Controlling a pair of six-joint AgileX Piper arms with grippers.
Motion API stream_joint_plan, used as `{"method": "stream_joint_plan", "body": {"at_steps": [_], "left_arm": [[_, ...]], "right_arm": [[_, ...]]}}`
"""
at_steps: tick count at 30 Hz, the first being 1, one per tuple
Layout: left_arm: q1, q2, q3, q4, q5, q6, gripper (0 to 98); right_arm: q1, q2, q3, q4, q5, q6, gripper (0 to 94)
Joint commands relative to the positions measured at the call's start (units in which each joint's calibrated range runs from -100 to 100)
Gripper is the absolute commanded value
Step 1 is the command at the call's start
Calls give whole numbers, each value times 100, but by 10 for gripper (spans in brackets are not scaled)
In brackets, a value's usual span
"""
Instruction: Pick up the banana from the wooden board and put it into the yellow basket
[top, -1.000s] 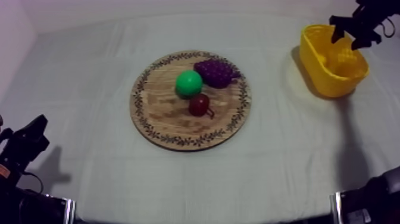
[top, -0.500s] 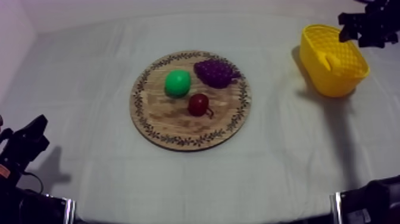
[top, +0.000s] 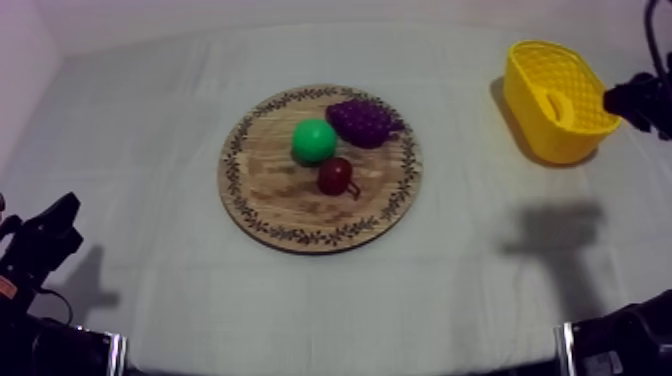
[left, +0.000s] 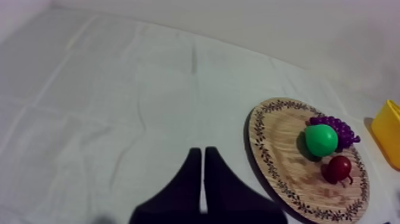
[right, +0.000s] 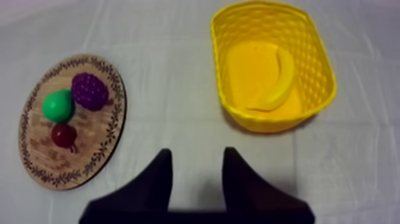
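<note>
Top view: the banana (top: 557, 105) lies inside the yellow basket (top: 522, 85) on the counter's right side. The pear (top: 314, 140), grapes (top: 365, 122) and small red fruit (top: 335, 176) sit on the wooden board (top: 270, 200).

Left wrist view: the left end effector (left: 202, 152) is pinched to a narrow wedge over bare cloth.

Right wrist view: the right end effector (right: 196, 156) is wide and empty, near the basket. Placing looks done. Next, I judge, the right arm only needs to retreat clear of the rim.
</note>
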Motion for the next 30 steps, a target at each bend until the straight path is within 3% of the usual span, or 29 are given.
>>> {"method": "stream_joint_plan", "body": {"at_steps": [1,5,9,14,21,30], "left_arm": [[1,0,-3,-3,-1,3,1],[1,0,-3,-3,-1,0,1],[1,0,-3,-3,-1,1,1],[1,0,-3,-3,-1,1,1],[1,0,-3,-3,-1,1,1],[1,0,-3,-3,-1,1,1]], "right_arm": [[113,-595,365,-12,-218,59,191],[203,-1185,1049,14,-639,119,76],[257,-1884,1830,42,-1120,148,22],[321,-2771,2755,30,-1573,201,6],[518,-3731,3491,-123,-1709,343,4],[645,-4217,4470,-44,-2184,316,3]]}}
